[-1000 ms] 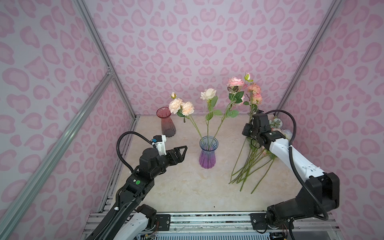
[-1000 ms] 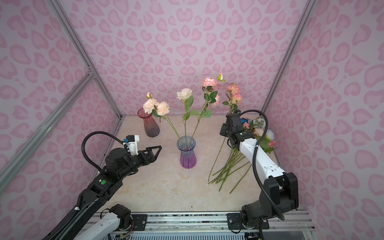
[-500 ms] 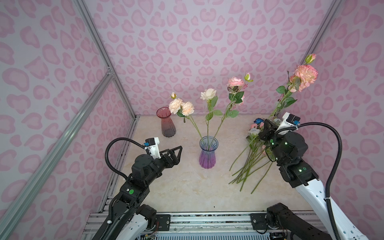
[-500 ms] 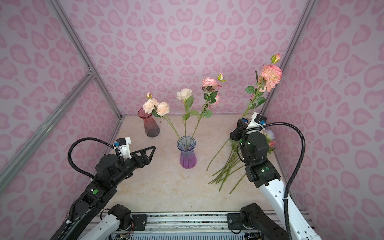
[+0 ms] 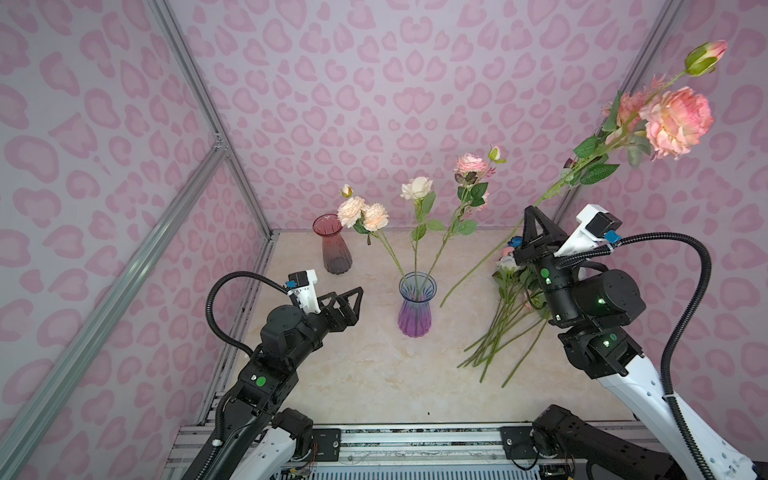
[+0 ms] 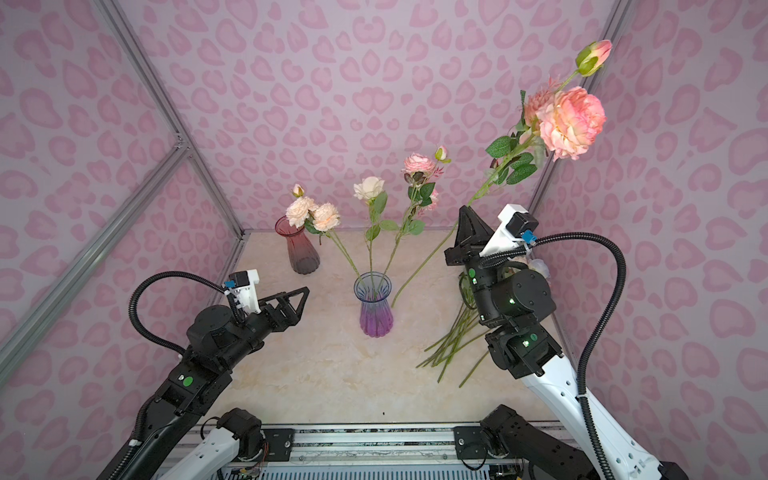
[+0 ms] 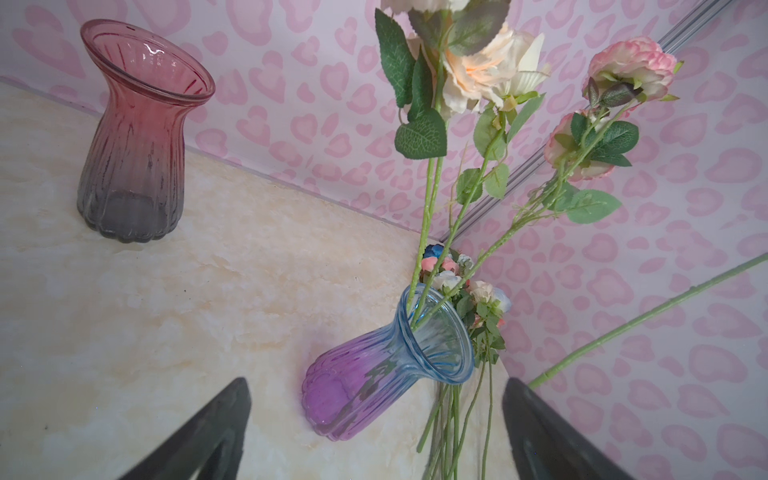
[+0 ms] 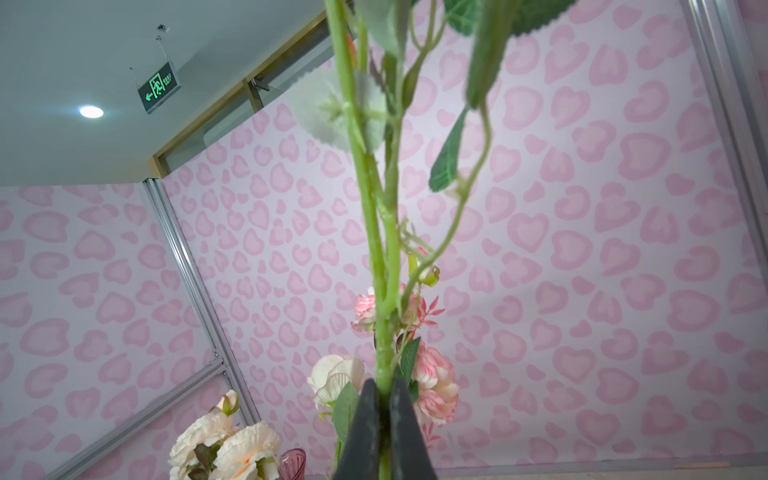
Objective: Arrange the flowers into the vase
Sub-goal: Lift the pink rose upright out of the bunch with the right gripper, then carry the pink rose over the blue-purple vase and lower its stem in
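Both top views look down from high at the front, sharing the whole counter [image 5: 374, 374]. The left wrist camera sits low, close to the purple vase [image 7: 353, 386]. The right wrist camera faces up past a stem [image 8: 380, 249] toward the ceiling [image 8: 83, 41].

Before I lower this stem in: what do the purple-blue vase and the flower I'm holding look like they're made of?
Purple-blue vase: looks like ribbed tinted glass, glossy; the stems show through its wall. Held flower: seemingly artificial, matte fabric-like petals and leaves on a smooth, plastic-looking green stem, pinched in the right gripper.
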`<move>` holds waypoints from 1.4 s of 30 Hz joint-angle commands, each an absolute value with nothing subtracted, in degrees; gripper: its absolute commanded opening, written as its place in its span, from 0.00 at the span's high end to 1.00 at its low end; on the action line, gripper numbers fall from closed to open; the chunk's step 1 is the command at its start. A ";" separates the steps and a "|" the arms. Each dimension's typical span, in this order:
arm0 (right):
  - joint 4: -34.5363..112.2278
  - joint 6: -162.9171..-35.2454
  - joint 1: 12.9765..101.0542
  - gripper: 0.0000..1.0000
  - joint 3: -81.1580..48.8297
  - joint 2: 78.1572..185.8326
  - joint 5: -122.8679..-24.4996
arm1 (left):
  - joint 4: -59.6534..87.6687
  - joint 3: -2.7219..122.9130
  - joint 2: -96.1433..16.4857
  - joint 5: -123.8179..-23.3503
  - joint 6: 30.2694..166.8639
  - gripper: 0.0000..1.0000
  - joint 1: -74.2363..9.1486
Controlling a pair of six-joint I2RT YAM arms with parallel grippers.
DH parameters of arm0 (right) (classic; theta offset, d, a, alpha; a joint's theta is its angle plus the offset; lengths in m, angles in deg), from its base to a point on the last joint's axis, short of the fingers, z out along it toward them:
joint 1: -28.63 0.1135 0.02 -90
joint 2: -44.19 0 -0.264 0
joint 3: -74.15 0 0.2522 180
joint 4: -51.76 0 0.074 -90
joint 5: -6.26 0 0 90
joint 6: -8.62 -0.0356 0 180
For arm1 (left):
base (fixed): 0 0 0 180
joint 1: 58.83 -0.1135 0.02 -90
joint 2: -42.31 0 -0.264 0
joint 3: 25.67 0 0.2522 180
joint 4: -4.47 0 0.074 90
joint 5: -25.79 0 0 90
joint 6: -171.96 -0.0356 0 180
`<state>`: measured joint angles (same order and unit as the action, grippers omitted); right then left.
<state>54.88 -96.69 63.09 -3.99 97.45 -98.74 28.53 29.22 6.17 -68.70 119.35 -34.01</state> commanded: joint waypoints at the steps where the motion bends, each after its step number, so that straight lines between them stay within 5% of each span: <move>1: 60.96 -94.85 63.77 1.00 -4.83 100.53 -98.81 | 26.08 29.72 6.23 -68.36 118.67 0.04 -34.14; 10: 69.67 -92.11 66.11 1.00 -3.78 108.02 -99.54 | 21.94 32.24 1.52 -70.49 118.04 0.04 -34.14; 28: 78.64 -86.78 71.81 1.00 13.64 106.39 -103.31 | 16.81 29.92 -0.27 -72.95 119.57 0.04 -34.13; 42: 78.92 -84.27 77.93 0.88 14.51 111.77 -104.06 | 16.40 28.65 0.11 -73.41 120.15 0.04 -34.11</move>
<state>77.31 -85.26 77.41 14.04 111.37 -103.22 19.40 28.93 -0.21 -73.03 119.87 -34.01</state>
